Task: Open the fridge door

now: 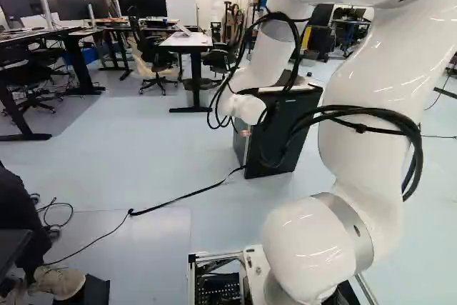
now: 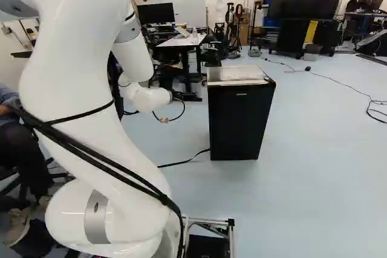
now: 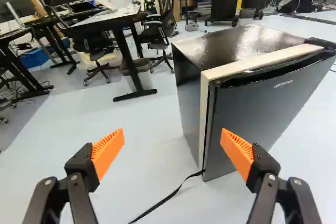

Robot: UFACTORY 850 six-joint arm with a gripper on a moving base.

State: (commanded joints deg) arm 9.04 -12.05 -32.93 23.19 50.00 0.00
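Two orange-padded fingers of the claw stand wide apart with only air between them, a spread that leaves room to take an edge. The black mini fridge sits on the floor, ahead of the claw, its door shut and facing the base. The white arm reaches out to the fridge's left side, seen from the base, probably because the swinging edge is there: the black hinge cover caps the fridge's far top corner, so a pull works best well away from it. Along the fridge's top front runs a dark grip recess, likely shaped for fingertips; the pale strip beside the door marks the seam to be parted. How near the claw is to the fridge is hard to judge. A black cord trails over the floor from the fridge's lower left corner and could snag the base. The next move calls for closing in on that left edge, angled to hook or pinch it.
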